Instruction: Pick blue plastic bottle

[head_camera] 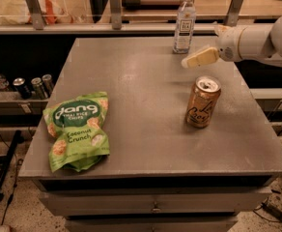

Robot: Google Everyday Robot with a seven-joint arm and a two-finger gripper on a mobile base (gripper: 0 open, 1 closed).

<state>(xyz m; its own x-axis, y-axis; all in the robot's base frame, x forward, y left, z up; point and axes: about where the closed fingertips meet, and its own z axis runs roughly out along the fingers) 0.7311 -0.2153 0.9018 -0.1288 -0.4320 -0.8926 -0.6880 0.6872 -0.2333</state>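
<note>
Blue plastic bottle (185,23) stands upright, long axis vertical, at the far edge of the tabletop (141,110), just left of and beyond the tool (201,58), which hovers with nothing visibly held; how far open, I cannot tell.

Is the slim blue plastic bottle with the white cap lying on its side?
No, the blue plastic bottle stands upright at the far edge of the grey table, the gripper beside it.

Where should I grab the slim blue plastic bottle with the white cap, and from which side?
Probably grip the blue plastic bottle at its labelled middle, coming from its near right, where the gripper hangs: it stands upright, slim and round, that side unobstructed.
</note>
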